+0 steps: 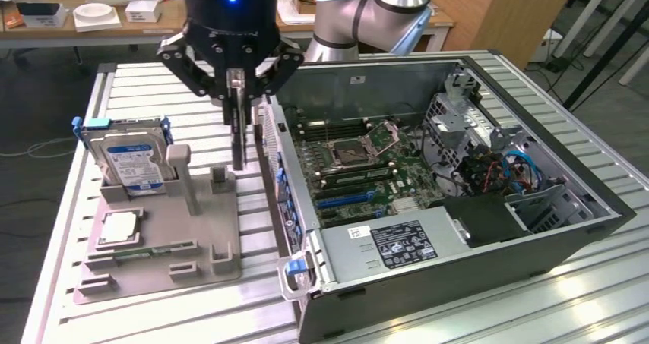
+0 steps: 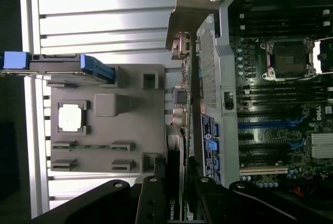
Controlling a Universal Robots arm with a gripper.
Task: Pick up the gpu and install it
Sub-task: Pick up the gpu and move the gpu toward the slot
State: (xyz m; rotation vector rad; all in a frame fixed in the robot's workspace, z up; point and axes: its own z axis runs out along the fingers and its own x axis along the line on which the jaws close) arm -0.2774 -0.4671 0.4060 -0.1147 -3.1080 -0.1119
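A: Status?

B: I'm judging the pick's done, install not yet done. The gripper [image 1: 236,105] is hanging over the grey tray [image 1: 152,264], and its fingers [image 2: 152,198] are pinching narrow on the gpu [image 1: 237,135].

A: Where's the card exactly?

B: It's hanging upright, edge-on, just beside the PC case [image 1: 568,230] wall. Its lower end is hanging in the air, clear of the tray's holders.

A: Next move needs?

B: Prob. a carry over the case, then lining the card w/ the blue slot [image 1: 345,200] on the board.

A: Card's look?

B: Thin, dark, flat, w/ a pale metal bracket [image 2: 190,11] at the far end.
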